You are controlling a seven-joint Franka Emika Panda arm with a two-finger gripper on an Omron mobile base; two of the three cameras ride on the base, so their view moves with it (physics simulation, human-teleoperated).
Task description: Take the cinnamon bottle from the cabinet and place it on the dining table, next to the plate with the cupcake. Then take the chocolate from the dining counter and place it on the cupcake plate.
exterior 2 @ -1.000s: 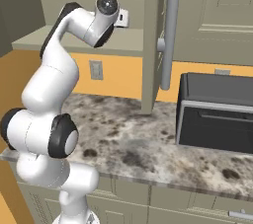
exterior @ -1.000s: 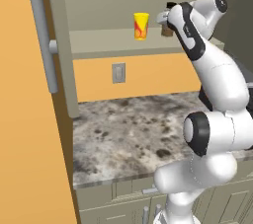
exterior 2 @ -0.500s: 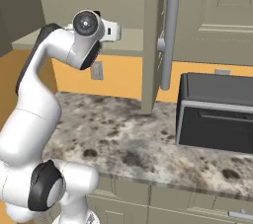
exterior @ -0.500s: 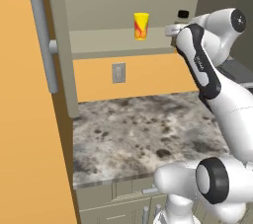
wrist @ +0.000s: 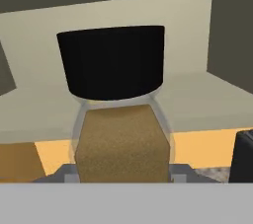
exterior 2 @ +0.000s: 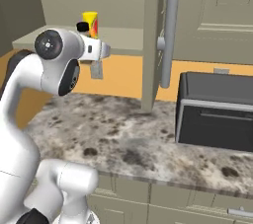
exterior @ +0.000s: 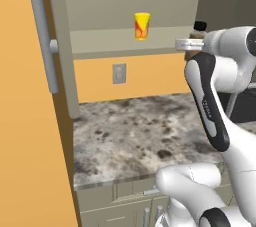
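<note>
Early stage: cinnamon bottle (wrist: 120,119) already out of the cabinet (exterior: 160,1); it is held in the air in front of the open cabinet. Trip to dining table + whole chocolate step left. Claw (wrist: 123,171) partly closed round the bottle's lower body, looks like a grip. Bottle: clear glass, brown powder inside, wide black cap, upright. Yellow cup (exterior: 142,25) well apart on the shelf, above the speckled countertop (exterior: 140,131).

light: even, flat, rendered | shadows: soft, faint | glare: none | blur: slight softness
</note>
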